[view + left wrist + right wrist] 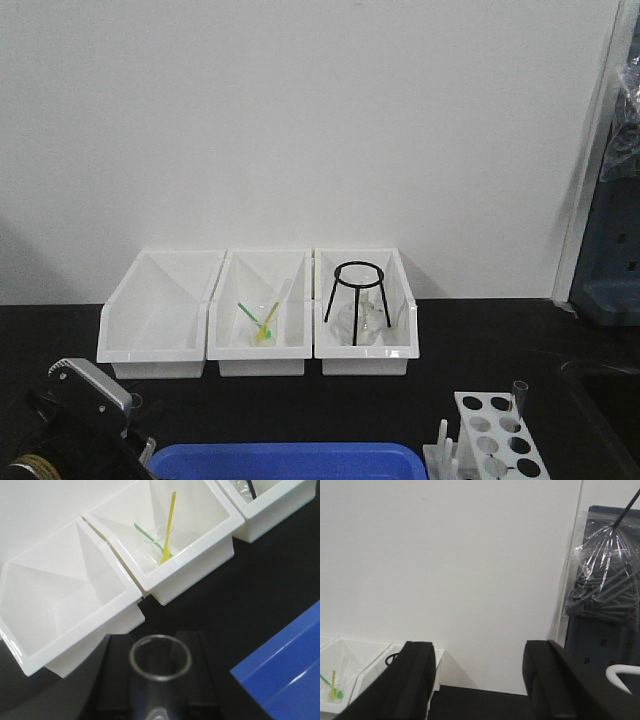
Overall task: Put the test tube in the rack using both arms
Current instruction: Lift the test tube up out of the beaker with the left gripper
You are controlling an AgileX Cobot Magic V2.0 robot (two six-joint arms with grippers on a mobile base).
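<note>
Left arm sits low at the near-left tabletop [480, 340] edge, grey housing tilted. Left end effector [159, 700] is clenched on the test tube [161, 672]: clear glass, round open rim facing the wrist camera, black pads on either side. Right end effector [479, 652] is raised toward the wall, released, its matte black fingers [417, 680] wide apart. Rack [495, 435]: white plastic with round holes, near right; another clear tube [519, 393] stands in its back corner.
</note>
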